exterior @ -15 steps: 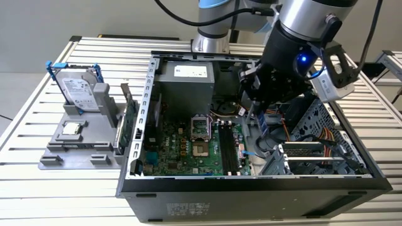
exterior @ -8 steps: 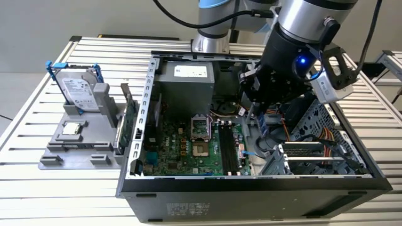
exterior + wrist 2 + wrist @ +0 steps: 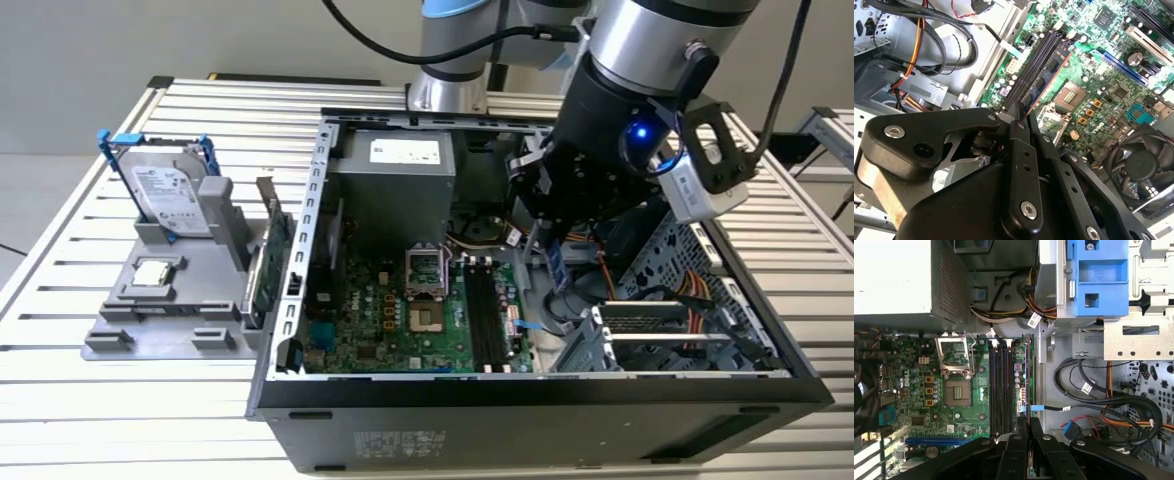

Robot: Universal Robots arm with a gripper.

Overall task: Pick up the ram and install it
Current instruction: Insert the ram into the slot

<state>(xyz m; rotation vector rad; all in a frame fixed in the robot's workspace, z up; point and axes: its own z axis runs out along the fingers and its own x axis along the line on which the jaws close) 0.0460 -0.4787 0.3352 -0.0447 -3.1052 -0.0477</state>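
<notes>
One tool (image 3: pixel 1021 112), its fingers closed on the thin edge of the ram (image 3: pixel 1046 75), holds the stick upright well above and to the right of the black memory slots (image 3: pixel 1001 385) of the motherboard (image 3: pixel 954 405), not yet lined up with a slot.

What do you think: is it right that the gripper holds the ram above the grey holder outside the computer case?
Not quite. The gripper holds the ram inside the open computer case, to the right of the motherboard's memory slots, as the first wrist view shows; the grey holder stands apart at the exterior view's left.
</notes>
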